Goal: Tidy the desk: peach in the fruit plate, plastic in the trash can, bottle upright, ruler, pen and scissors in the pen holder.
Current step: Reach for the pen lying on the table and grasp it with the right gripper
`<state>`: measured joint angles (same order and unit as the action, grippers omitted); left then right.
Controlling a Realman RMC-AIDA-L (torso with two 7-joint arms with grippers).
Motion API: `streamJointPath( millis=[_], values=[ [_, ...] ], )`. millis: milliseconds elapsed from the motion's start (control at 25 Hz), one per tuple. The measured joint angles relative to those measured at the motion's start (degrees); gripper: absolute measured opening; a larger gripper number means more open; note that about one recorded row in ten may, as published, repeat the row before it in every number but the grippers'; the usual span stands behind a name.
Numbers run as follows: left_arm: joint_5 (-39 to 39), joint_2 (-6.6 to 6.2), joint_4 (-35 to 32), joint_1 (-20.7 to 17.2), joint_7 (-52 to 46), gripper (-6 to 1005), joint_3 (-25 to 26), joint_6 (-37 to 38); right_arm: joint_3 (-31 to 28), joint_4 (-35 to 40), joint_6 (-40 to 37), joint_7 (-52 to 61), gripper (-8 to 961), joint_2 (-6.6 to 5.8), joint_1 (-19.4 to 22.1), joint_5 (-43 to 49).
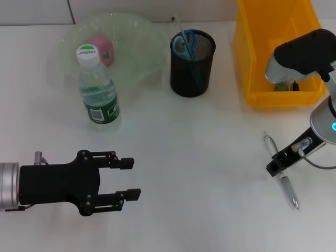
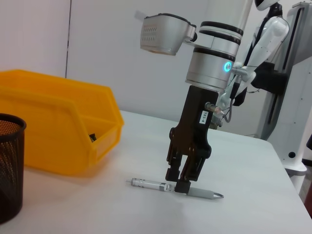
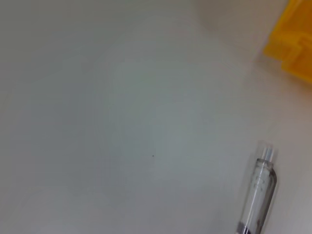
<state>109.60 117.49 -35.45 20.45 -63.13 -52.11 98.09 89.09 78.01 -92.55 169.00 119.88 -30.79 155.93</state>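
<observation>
Head view: my right gripper [image 1: 276,167] is down on the desk [image 1: 199,157], fingers open around the pen [image 1: 281,170] lying near the yellow trash can [image 1: 278,52]. My left gripper [image 1: 130,178] hovers near-left, fingers apart, nothing in them. Bottle [image 1: 97,86] is already upright.

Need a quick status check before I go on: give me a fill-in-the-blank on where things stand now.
1. The peach lies in the green ____.
2. The water bottle stands ____ on the table.
3. The right gripper is down at the ____, which lies flat on the table.
4. The scissors stand in the black mesh ____, while the left gripper hovers open over the table.

Missing words: fruit plate; upright; pen; pen holder
</observation>
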Motion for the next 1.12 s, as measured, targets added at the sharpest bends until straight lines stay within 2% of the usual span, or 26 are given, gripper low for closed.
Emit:
streamJointPath(
  millis=[560,760,1120],
  values=[
    [0.09,0.19,-0.01,-0.50,0.75,641,0.44,-0.01,0.72,-0.18,-0.05,0.19,435,0.00,0.30,-0.10],
    [0.09,0.19,0.00,-0.50,0.75,641,0.44,0.00,0.79,-0.29,0.03,0.19,339,0.00,0.30,-0.10],
    [0.08,0.19,0.04,-0.51,0.74,641,0.44,-0.10,0.89,-1.11,0.43,0.19,333,0.00,0.46,-0.11]
  ],
)
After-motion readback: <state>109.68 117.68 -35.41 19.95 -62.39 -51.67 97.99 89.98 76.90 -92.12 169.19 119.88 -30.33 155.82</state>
